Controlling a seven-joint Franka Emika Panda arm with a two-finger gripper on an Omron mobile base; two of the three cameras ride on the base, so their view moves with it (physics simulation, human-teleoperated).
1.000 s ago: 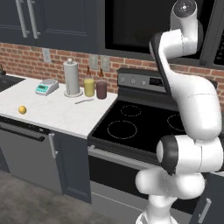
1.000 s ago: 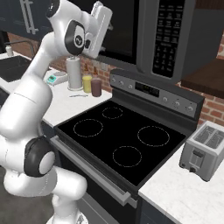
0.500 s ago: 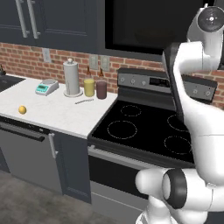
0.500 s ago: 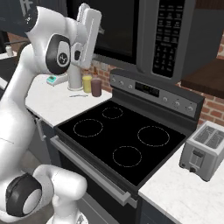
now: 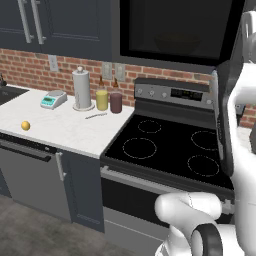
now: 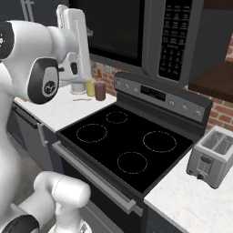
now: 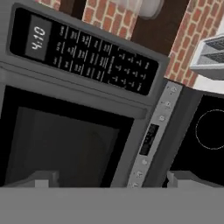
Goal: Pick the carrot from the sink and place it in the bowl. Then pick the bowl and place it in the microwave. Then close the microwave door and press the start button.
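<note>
The microwave [image 6: 136,32] hangs over the stove, and its door [image 5: 172,30] lies flush and shut. Behind the dark glass a dim rounded shape [image 5: 175,42] shows; I cannot tell whether it is the bowl. The carrot is hidden. The button strip [image 6: 175,36] runs down the microwave's right side. In the hand view it appears rolled, as the button strip [image 7: 87,57] across the top. My gripper [image 7: 113,181] faces the microwave from a short way off. It is open, its tips wide apart with nothing between them. A corner of the black sink [image 5: 7,92] shows at far left.
The black stove [image 5: 170,150] sits below the microwave, with its control panel [image 6: 159,93] at the back. On the white counter [image 5: 55,132] are a small yellow fruit [image 5: 25,125], a scale [image 5: 53,99], a paper towel roll [image 5: 81,89] and two jars [image 5: 109,100]. A toaster [image 6: 214,154] stands to the stove's right.
The arm has drawn back and down, turning the hand toward the microwave. The gripper has stayed open, and the base and counter things have not moved.
</note>
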